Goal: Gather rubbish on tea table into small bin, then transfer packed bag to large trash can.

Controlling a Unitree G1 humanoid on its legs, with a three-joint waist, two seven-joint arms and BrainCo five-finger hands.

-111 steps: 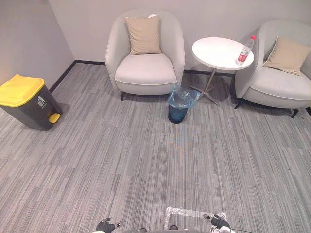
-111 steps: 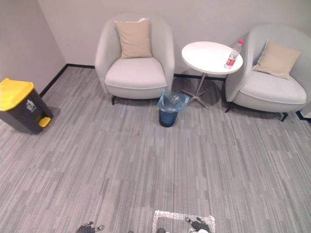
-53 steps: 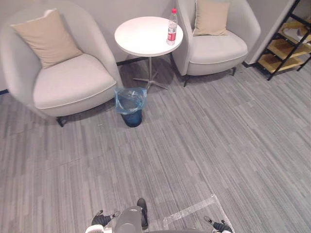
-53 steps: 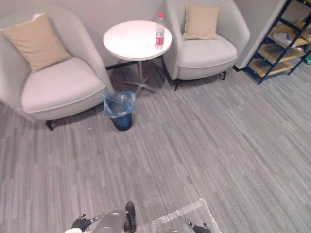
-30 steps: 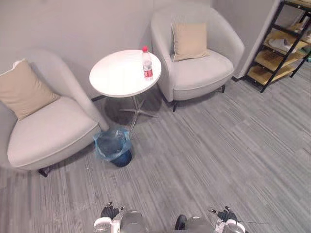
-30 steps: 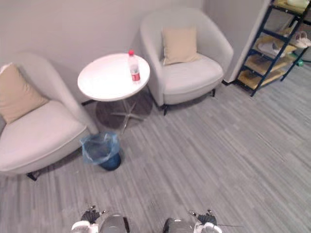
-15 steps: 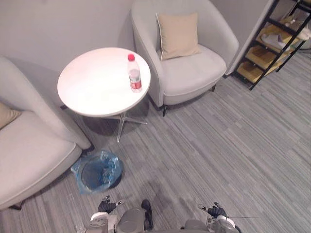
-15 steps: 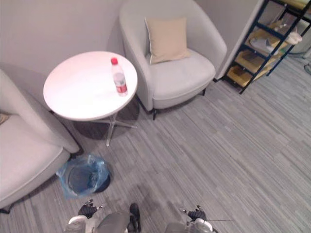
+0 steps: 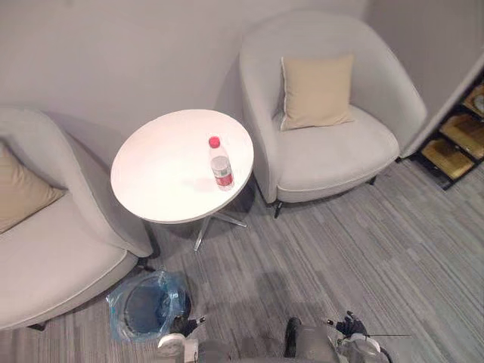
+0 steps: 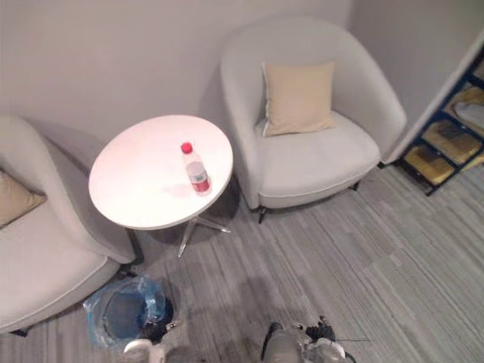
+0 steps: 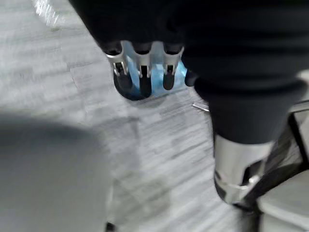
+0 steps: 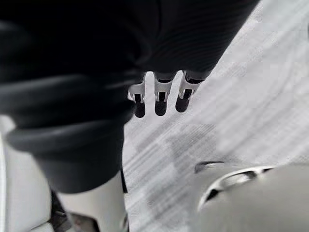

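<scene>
Left hand (image 11: 142, 67): relaxed, empty, low beside bin (image 9: 172, 293).
Right hand (image 12: 161, 94): relaxed, empty, over floor (image 9: 363, 249).
Bottle (image 9: 221, 164): upright on table (image 9: 159, 185).
Bin: blue-lined, on floor.

bottle label (image 9: 222, 175) perhaps printed, nothing legible

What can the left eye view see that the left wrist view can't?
Left eye view, not the wrist view: the white round table with a red-capped bottle standing on it, grey armchairs on either side, and a tan cushion. Left wrist view, not the eye view: a close look along the left hand, with its ribbed cover, thumb and relaxed dark-tipped fingers. Both: that hand, the small bin lined with a blue bag, and the grey striped floor.
</scene>
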